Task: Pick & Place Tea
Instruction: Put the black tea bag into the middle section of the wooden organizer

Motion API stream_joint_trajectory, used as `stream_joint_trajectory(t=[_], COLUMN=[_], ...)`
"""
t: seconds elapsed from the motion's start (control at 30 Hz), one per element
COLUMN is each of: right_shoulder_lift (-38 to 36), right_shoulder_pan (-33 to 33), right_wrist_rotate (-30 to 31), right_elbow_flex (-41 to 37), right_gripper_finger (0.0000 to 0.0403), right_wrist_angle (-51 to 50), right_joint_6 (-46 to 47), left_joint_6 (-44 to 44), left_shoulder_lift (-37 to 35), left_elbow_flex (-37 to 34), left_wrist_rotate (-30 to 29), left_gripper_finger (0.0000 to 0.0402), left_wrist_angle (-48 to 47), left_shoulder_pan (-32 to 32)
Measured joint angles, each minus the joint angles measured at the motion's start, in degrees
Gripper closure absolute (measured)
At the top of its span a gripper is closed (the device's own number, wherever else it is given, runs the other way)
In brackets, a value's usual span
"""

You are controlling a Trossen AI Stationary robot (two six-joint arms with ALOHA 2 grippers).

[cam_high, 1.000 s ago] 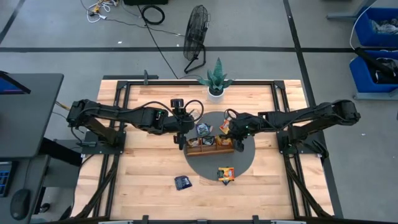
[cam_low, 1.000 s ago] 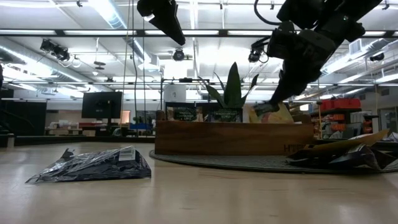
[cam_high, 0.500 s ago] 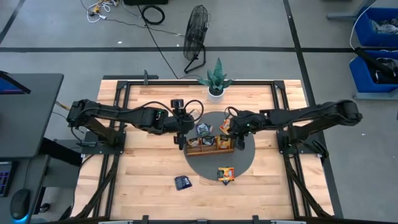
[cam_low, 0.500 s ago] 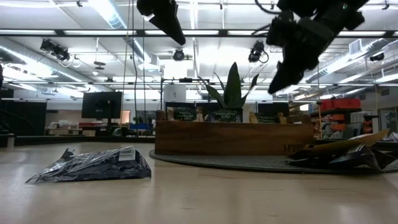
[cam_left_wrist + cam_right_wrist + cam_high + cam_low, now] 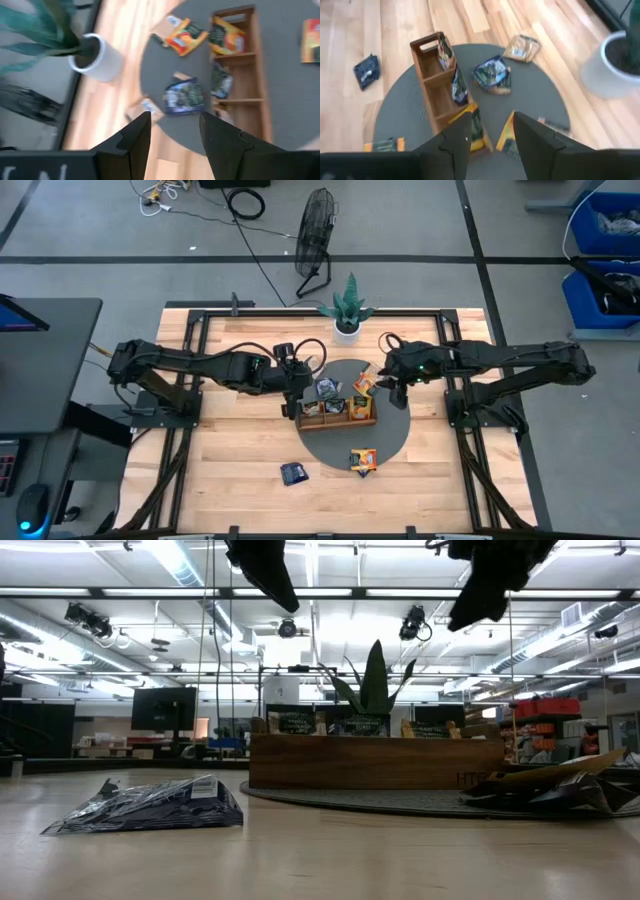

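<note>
table [image 5: 240, 445] fills the mid of the high view, w/ the round grey mat [image 5: 395, 442] centre-right on it and the wooden tray [image 5: 338, 417] across the mat's middle, long axis running left-right in frame.

i've got the right gripper [image 5: 392, 380] parked at the tray's upper-right corner, over the mat's right edge. in its wrist view both fingers [image 5: 456, 145] stand apart w/ a clear gap and nothing between them, so it's open and empty. left gripper [image 5: 291, 392] sits just off the tray's left end; wrist view shows its fingers [image 5: 134, 137] spread too, also holding nothing.

tea: sachets already upright in the tray, an orange one [image 5: 361, 409] in the right compartment. loose ones: blue-white sachet [image 5: 326, 388] on the mat just above the tray, orange sachet [image 5: 362, 384] upper right of the tray, another orange one [image 5: 363, 459] on the mat's lower edge, and a dark blue sachet [image 5: 294, 473] on bare wood at lower centre, well apart from both arms.

what my next move turns on, as i judge it: the upper-right orange sachet lies just left of the right gripper in frame, near the fingers, so the right arm is nearer to it. blue-white one is closer to the left gripper, to its right. dark blue one is a reach for either arm, slightly nearer the left.
</note>
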Motion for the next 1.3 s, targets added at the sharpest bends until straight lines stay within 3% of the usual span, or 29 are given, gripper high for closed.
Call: stream_joint_trajectory(t=[0.33,0.5,0.67,0.8,0.97,1.17,1.3], right_shoulder_lift=[-2.9,-2.8,-2.8,-2.8,-2.8,-2.8,-2.8], right_shoulder_pan=[10.0,18.3,26.2,30.6,33.7,37.2,38.6], right_wrist_rotate=[2.7,9.0,17.5,22.2,23.3,27.3,29.2], right_elbow_flex=[0.0,0.0,0.0,0.0,0.0,-0.1,-1.7], right_gripper_finger=[0.0281,0.0292,0.0293,0.0293,0.0293,0.0293,0.0293], right_wrist_angle=[-10.3,-10.1,-12.5,-15.0,-17.1,-18.1,-17.2], right_joint_6=[19.7,31.3,39.0,40.3,39.0,37.5,36.4], left_joint_6=[-3.0,1.1,-3.5,-10.2,-20.3,-23.4,-31.7], left_shoulder_lift=[0.2,0.2,0.2,-0.1,0.5,0.5,1.4], left_elbow_flex=[-0.1,-4.1,-10.9,-15.7,-19.9,-21.4,-21.4], left_wrist_rotate=[2.9,8.4,11.8,13.4,22.7,22.6,21.1], left_gripper_finger=[0.0230,0.0230,0.0230,0.0230,0.0230,0.0220,0.0191], left_wrist_angle=[1.9,14.0,23.3,23.3,24.4,24.1,23.6], left_shoulder_pan=[-0.3,-2.4,-3.1,-3.4,-7.8,-15.7,-17.4])
